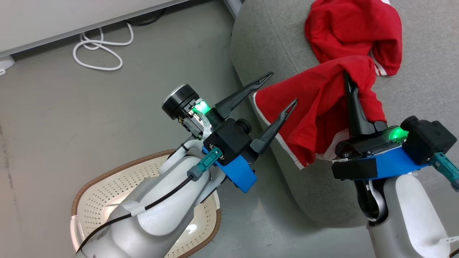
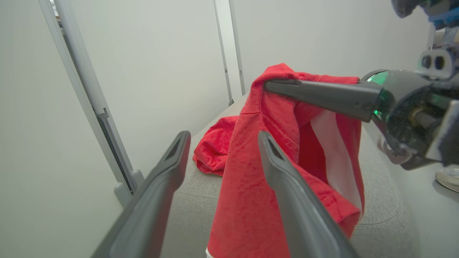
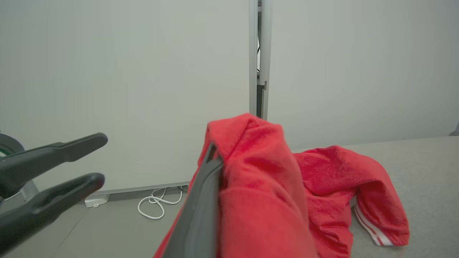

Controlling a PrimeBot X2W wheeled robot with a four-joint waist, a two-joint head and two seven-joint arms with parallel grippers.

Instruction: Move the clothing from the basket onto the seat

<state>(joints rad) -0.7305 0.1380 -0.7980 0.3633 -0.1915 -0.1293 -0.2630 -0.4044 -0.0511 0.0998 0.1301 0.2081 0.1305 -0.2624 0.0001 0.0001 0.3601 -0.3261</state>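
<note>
My right gripper (image 1: 346,74) is shut on a red garment (image 1: 315,107) with white trim, which hangs over the front edge of the grey seat (image 1: 265,43). The held garment (image 3: 258,186) drapes over my right gripper (image 3: 211,150) and hides its tips. The rest of the same garment lies crumpled on the seat just beyond. My left gripper (image 1: 283,88) stands open beside the hanging cloth, to its left, with nothing between its fingers. The cream basket (image 1: 93,193) sits on the floor at lower left, partly hidden by my left forearm.
A white cable (image 1: 96,46) lies coiled on the grey floor by the wall's base. A pale wall panel with a metal post (image 3: 260,57) stands behind the seat. A white shoe (image 2: 448,177) rests on the floor at the far right.
</note>
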